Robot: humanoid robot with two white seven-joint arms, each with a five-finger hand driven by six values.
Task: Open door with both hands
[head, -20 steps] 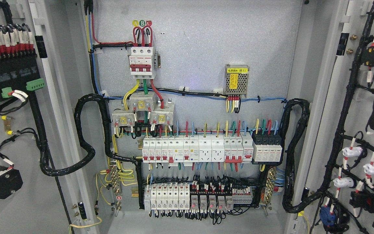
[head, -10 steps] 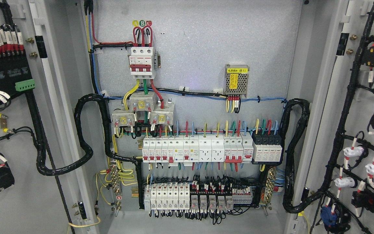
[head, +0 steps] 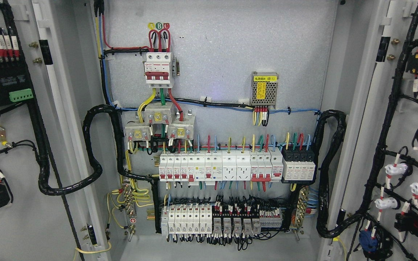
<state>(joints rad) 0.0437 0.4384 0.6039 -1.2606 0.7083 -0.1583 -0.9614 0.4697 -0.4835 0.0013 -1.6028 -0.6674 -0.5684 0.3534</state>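
Both doors stand open: left door [head: 9, 152] at the frame's left, right door [head: 405, 119] at its right. My 2 hands are out of view; I cannot tell their state. Swing each leaf outward evenly, probably near full travel.

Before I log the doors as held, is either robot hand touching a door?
Cannot tell: the head view shows the left door and right door swung open, but no hand is in frame.

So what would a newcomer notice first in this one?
An open electrical cabinet fills the view: a red-handled main breaker upper centre, and rows of white breakers below it. Both doors stand swung wide, the left door and right door carrying black cable looms. No robot hand shows.
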